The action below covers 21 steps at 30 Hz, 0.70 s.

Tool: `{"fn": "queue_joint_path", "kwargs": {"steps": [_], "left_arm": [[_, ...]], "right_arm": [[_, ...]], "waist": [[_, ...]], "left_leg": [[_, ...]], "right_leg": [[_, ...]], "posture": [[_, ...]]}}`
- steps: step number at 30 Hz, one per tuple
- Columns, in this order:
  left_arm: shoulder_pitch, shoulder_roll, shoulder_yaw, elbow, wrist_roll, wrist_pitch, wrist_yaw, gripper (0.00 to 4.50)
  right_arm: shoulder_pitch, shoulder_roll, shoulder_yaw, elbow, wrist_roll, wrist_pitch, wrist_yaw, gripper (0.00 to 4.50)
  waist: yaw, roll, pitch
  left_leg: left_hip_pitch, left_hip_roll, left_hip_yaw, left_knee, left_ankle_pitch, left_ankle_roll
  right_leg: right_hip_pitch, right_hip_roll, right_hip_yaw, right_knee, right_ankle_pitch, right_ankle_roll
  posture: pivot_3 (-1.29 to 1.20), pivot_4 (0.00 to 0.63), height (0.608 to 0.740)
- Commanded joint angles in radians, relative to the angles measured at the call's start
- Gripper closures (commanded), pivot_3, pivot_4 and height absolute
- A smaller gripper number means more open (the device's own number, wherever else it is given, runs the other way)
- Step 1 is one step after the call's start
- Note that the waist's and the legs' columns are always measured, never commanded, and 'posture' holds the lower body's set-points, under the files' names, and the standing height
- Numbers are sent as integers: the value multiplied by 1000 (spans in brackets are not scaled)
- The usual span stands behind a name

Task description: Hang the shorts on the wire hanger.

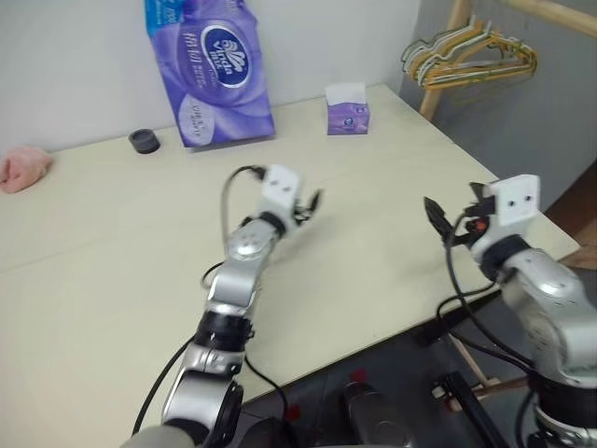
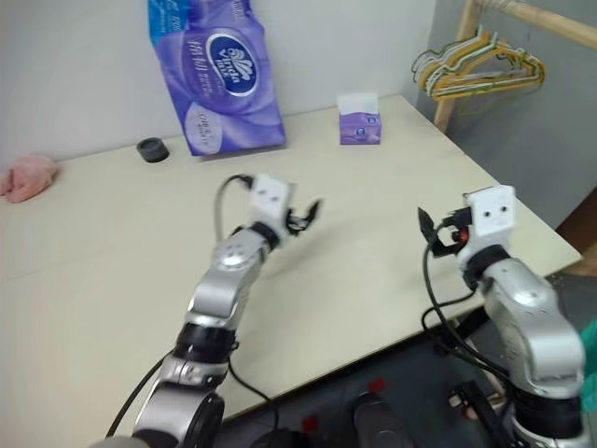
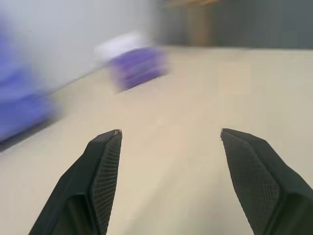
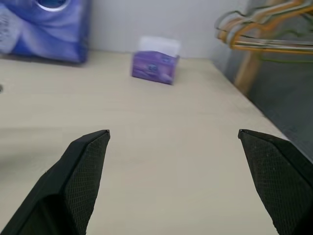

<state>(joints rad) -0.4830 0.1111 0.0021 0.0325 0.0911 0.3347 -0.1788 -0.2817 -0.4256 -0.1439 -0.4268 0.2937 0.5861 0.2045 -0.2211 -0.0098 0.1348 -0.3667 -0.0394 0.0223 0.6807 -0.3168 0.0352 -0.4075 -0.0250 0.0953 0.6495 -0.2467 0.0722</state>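
Cream table [image 1: 373, 243] by a white wall; left hand [image 1: 312, 207] and right hand [image 1: 448, 222] both gape, empty.

shorts [image 2: 590, 364] | teal-green cloth, probably | sliver at far right, mostly cut off

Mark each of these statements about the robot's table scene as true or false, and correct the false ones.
1. Both grippers are open and hold nothing. True: left gripper and right gripper both stand open over bare table.
2. The small purple tissue box lies on the floor. False: it stands on the table near the far edge.
3. A bunch of coloured hangers hangs on a wooden rack beside the table. True.
4. The pink cloth lump sits between the two grippers. False: it lies at the table's far left edge.
5. A large purple pack leans against the wall. True.
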Motion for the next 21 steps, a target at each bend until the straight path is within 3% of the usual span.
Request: {"fn": "queue_joint_path", "kwargs": {"steps": [1, 6, 11, 21], "left_arm": [[78, -26, 35, -127, 55, 35, 140, 1056], [192, -45, 76, -193, 31, 34, 189, 1056], [188, -54, 97, -173, -6, 50, 196, 1056], [163, 1, 83, -141, -49, 44, 126, 1056]], "right_arm": [[-51, 60, 48, 117, -54, -144, -3, 13], [-60, 147, 119, 280, -100, -257, 21, 13], [-74, 195, 125, 385, -111, -325, 26, 13], [-53, 212, 124, 426, -126, -380, 37, 13]], "waist": [[41, -4, -4], [164, -13, -17], [242, -16, -26], [249, -15, -29]], "left_leg": [[0, 0, -1, 0, 1, -1], [-5, 0, -5, 0, 3, -5], [-17, -1, -11, 1, 8, -12], [-17, -1, -21, 0, 18, -15]], "right_leg": [[0, 0, -1, 0, 0, 0], [-4, -1, -8, -1, 2, -4], [-13, -2, -17, -2, 6, -10], [-12, 0, -29, 3, 11, -19]], "posture": [[-45, 55, 740], [40, 51, 740], [106, 54, 740], [125, 55, 740]]}}
